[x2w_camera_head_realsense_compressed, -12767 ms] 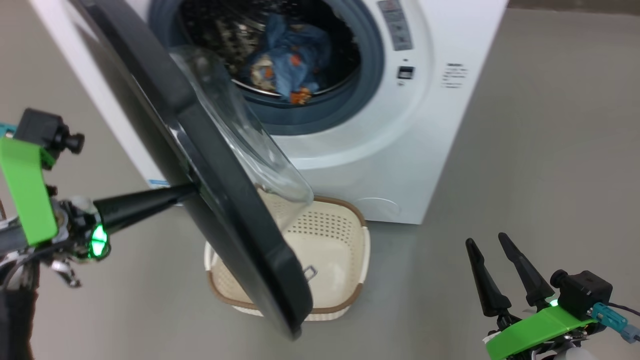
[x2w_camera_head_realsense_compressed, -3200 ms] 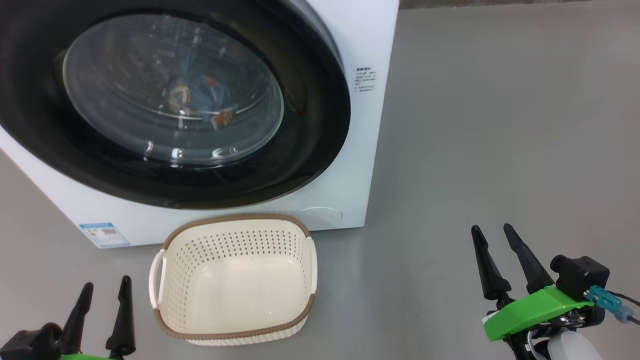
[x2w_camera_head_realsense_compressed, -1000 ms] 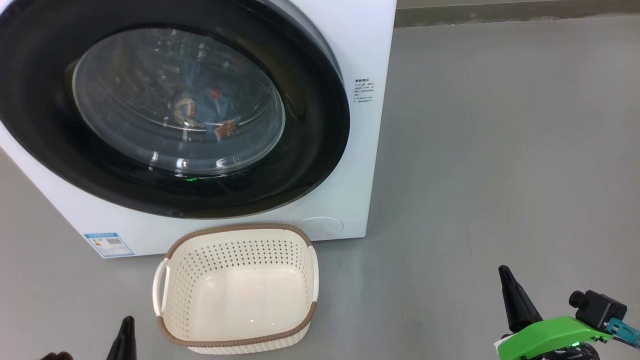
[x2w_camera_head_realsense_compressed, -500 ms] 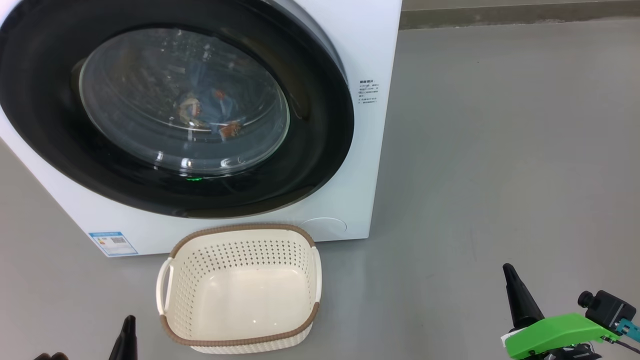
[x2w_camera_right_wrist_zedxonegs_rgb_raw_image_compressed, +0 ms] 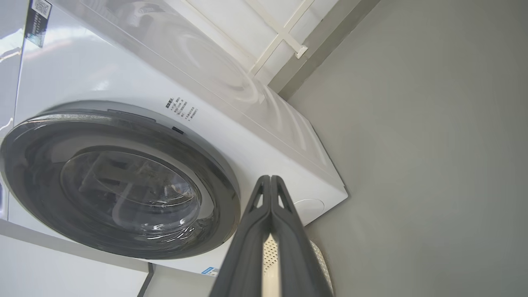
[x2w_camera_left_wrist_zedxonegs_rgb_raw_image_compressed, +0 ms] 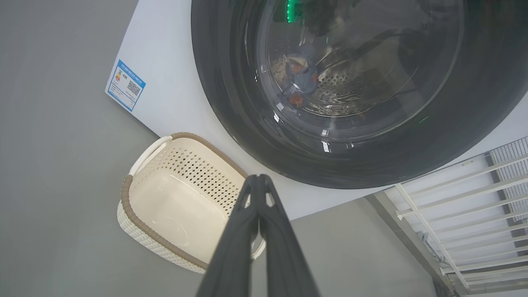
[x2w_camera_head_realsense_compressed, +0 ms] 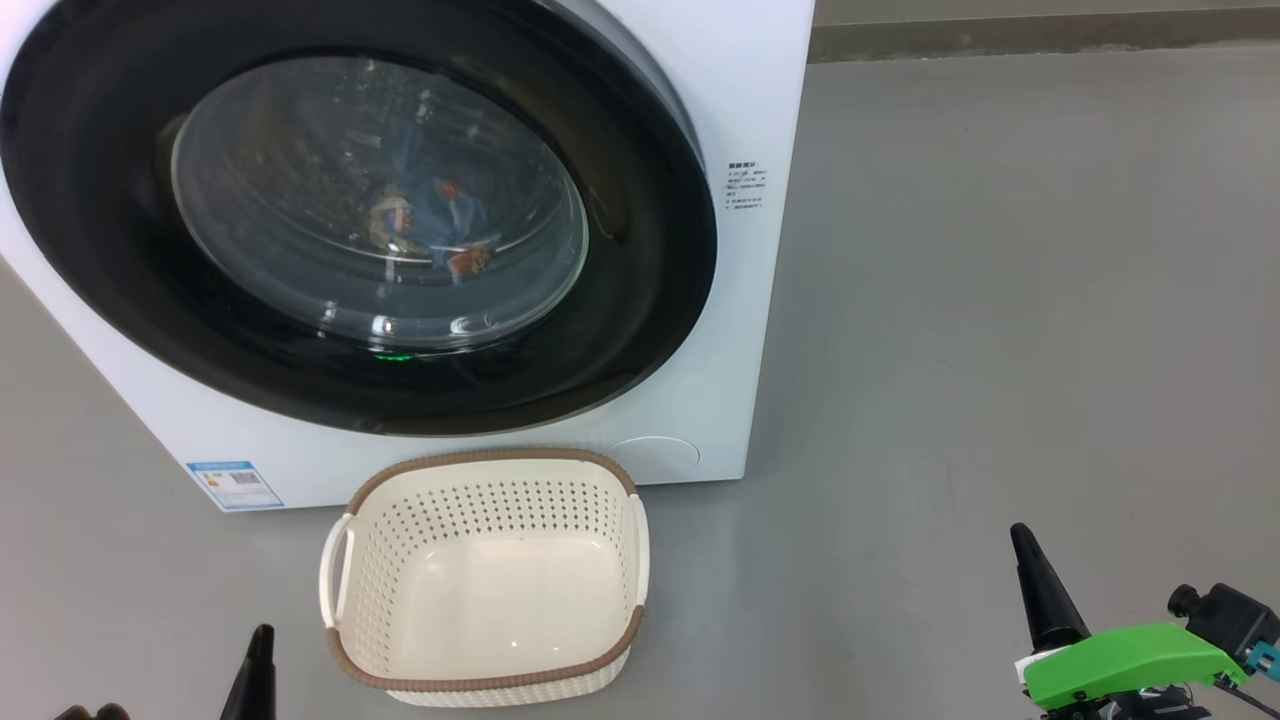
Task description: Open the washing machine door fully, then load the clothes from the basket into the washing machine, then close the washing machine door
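The washing machine (x2w_camera_head_realsense_compressed: 740,90) (x2w_camera_left_wrist_zedxonegs_rgb_raw_image_compressed: 165,82) (x2w_camera_right_wrist_zedxonegs_rgb_raw_image_compressed: 264,136) stands with its black-rimmed round door (x2w_camera_head_realsense_compressed: 640,330) (x2w_camera_left_wrist_zedxonegs_rgb_raw_image_compressed: 222,103) (x2w_camera_right_wrist_zedxonegs_rgb_raw_image_compressed: 37,198) shut flat against the front. Through the glass I see the light blue clothes (x2w_camera_head_realsense_compressed: 440,215) (x2w_camera_left_wrist_zedxonegs_rgb_raw_image_compressed: 300,78) inside the drum. On the floor just before the machine sits the cream basket (x2w_camera_head_realsense_compressed: 340,580) (x2w_camera_left_wrist_zedxonegs_rgb_raw_image_compressed: 132,194), with nothing in it. My left gripper (x2w_camera_head_realsense_compressed: 262,640) (x2w_camera_left_wrist_zedxonegs_rgb_raw_image_compressed: 257,179) is low at the bottom left, shut, holding nothing. Over on the lower right, my right gripper (x2w_camera_head_realsense_compressed: 1022,535) (x2w_camera_right_wrist_zedxonegs_rgb_raw_image_compressed: 269,179) is also shut and holds nothing.
Grey floor (x2w_camera_head_realsense_compressed: 1000,300) stretches open to the right of the machine. A blue label sticker (x2w_camera_head_realsense_compressed: 233,483) marks the machine's lower left corner. A white wire rack (x2w_camera_left_wrist_zedxonegs_rgb_raw_image_compressed: 474,206) stands beside the machine in the left wrist view.
The camera has drifted slightly, shifting the machine and basket a little to the right. Both grippers are now low and shut. The door stays closed.
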Controlling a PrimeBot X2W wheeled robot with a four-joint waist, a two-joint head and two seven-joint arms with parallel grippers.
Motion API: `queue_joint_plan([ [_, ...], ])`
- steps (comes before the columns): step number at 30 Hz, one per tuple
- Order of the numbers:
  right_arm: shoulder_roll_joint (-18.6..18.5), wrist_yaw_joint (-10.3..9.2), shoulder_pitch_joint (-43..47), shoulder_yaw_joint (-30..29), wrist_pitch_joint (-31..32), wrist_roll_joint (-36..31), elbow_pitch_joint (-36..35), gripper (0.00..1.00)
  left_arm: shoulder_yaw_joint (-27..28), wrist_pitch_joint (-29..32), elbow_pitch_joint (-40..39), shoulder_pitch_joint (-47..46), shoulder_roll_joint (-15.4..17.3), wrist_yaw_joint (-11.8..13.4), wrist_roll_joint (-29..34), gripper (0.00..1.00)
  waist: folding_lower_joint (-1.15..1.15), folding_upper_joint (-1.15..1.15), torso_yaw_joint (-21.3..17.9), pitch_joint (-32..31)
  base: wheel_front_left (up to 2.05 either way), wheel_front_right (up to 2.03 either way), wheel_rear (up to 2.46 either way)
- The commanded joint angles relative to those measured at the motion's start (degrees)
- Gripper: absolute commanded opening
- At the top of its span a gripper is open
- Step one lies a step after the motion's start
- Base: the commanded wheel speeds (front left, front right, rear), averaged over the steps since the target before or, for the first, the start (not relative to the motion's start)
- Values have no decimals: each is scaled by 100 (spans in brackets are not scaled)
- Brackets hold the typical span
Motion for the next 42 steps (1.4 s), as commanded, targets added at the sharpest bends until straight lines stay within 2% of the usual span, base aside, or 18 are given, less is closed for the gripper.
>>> queue_joint_plan([
  [1,-30,-3,-136,17,56,196,-180,0,149,42,-151,-290,63,3,-150,0,0,0,8,-3,0,0,0],
  [42,71,-6,-141,-241,751,2448,-447,0,450,733,-179,-585,-162,-4,-2232,0,0,0,185,-76,0,0,0],
])
